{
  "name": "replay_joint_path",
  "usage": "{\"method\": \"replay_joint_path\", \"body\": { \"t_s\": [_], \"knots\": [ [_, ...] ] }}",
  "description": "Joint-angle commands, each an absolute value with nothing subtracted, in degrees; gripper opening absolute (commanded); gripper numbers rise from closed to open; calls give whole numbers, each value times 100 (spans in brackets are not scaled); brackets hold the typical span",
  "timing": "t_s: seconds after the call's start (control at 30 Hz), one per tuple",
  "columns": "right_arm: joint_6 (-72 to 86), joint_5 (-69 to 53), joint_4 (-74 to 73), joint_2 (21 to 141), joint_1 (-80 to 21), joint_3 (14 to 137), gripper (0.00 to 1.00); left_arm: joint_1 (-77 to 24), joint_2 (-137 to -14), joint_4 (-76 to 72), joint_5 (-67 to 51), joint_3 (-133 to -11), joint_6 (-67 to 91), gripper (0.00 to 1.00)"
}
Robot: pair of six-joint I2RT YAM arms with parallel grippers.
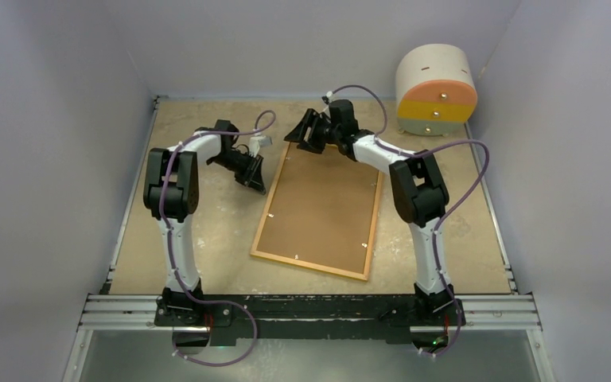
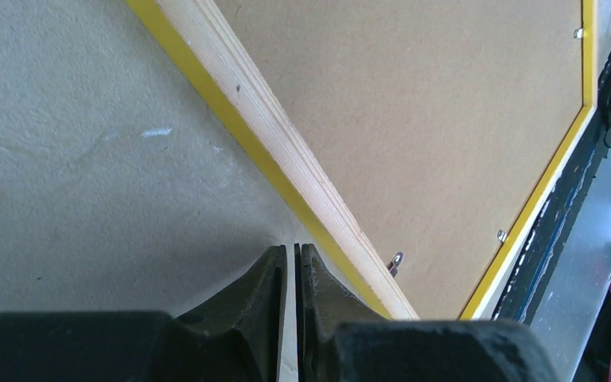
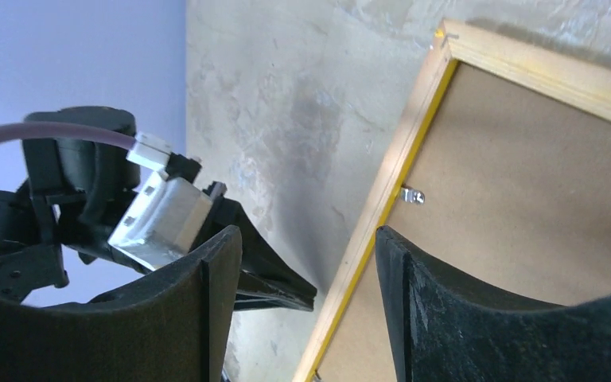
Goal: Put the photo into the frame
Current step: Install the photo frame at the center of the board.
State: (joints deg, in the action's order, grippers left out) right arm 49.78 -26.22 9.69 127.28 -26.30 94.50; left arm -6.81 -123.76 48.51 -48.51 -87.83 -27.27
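Right under your left wrist lens, the left claw [image 2: 294, 256] has its two fingers pressed together. Only a hairline slit shows between them, and nothing is gripped. It sits over bare bench [image 2: 87, 159], just beside the long left rail of the frame [image 2: 284, 143].

You can see the frame lying face down. Its light wood back is upward, with a yellow strip along its outer and inner edges. The brown backing board [image 2: 430, 119] sits inside the border, and small metal tabs [image 2: 396, 263] show at the inner edge of the rails.

From overhead, the frame lies flat near the middle of the bench, between your two arms, skewed so its far end sits further right than its near end.

Your right claw [image 3: 310, 235] is spread wide and holds nothing. It hangs over the far end of that same left rail, near the far left corner. It does not touch the wood. The two claws are near each other.

A cream cabinet [image 1: 436, 89] with orange, yellow and green drawers stands at the far right corner, well apart from the frame.
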Motion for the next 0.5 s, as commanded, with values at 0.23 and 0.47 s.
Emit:
{"method": "replay_joint_path", "body": {
  "t_s": [0.23, 0.47],
  "knots": [
    [4989, -2338, 1043, 11934, -2345, 8496, 80, -637, -12017, 4917, -4597, -8454, -3125, 13],
    [4774, -1567, 387, 10104, -1261, 6931, 99, -658, -11700, 4869, -4188, -7997, -3562, 16]
  ]
}}
